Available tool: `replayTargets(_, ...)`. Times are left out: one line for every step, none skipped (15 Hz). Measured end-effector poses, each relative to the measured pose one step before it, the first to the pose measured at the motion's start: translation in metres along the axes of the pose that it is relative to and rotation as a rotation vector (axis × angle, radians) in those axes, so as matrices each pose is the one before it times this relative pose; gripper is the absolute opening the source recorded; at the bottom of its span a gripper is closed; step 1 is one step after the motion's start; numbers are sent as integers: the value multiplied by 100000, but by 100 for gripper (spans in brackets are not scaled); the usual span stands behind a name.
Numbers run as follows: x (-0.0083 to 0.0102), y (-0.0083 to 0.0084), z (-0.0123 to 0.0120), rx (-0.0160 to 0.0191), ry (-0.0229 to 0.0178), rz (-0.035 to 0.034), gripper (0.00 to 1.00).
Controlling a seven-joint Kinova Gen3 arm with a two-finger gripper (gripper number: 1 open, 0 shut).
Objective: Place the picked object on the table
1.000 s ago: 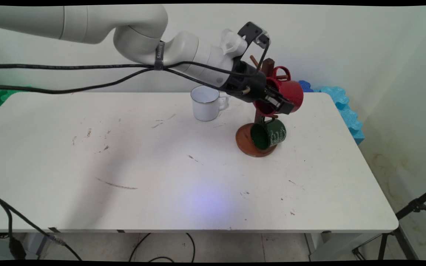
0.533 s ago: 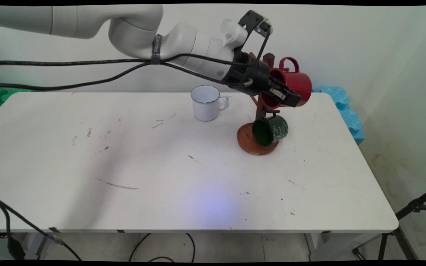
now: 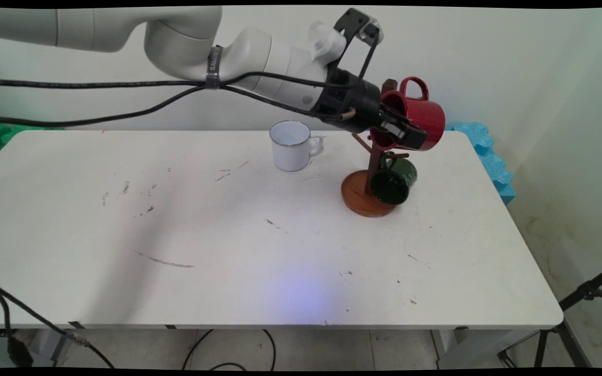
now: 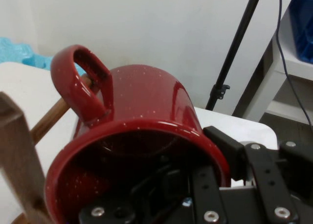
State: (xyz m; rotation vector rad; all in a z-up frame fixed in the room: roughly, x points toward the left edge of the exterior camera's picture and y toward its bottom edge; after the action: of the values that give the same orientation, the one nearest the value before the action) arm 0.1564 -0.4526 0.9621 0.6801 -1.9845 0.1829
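1. My fingers point(image 3: 404, 133) are clamped on the rim of the red mug point(image 3: 420, 119): in the hand view one black finger point(image 4: 226, 148) lies against the outside of the wall and the other reaches into the mug's mouth, so I read them as closed down to the thickness of that wall.
2. I have the red mug point(image 4: 142, 126) up in the air, tipped on its side, with its mouth turned back toward my wrist and its handle pointing up.
3. Seen from the hand, the mug's handle loops around a wooden peg point(image 4: 51, 117), and the stand's upright post point(image 4: 19, 160) crosses the left side of that view, just beside the mug's rim.
4. In the main view the mug sits at the top of the wooden mug stand point(image 3: 368, 194), whose round base rests on the white surface point(image 3: 228, 250).
5. Below my fingers, a dark green mug point(image 3: 395, 180) hangs from a lower peg of the same stand, its mouth facing sideways toward the main camera.
6. A white mug point(image 3: 291, 146) stands upright on the surface to the left of the stand, near it but apart, handle to the right.
7. Blue foam mats point(image 3: 481, 143) lie past the surface's far right corner, against the wall.
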Motion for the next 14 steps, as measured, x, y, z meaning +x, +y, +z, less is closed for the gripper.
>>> replayTargets(-23,124,-172,-223,101,10,0)
replayTargets(-17,132,-142,-276,64,37,0)
replayTargets(-49,151,-191,-290,44,10,0)
replayTargets(-55,173,-222,-333,57,25,0)
replayTargets(-34,175,-191,-360,30,76,0)
replayTargets(-51,184,-240,-333,42,52,0)
replayTargets(-48,173,-227,-323,19,74,0)
replayTargets(-71,236,-341,-479,-31,101,0)
replayTargets(-53,177,-264,-391,-94,79,0)
replayTargets(-70,205,-392,-465,-305,123,0)
replayTargets(-47,187,-372,-466,-471,233,0)
replayTargets(-60,163,-498,-436,-809,370,0)
replayTargets(-55,130,-506,-389,-1039,421,0)
replayTargets(-114,45,-650,-181,-1460,443,0)
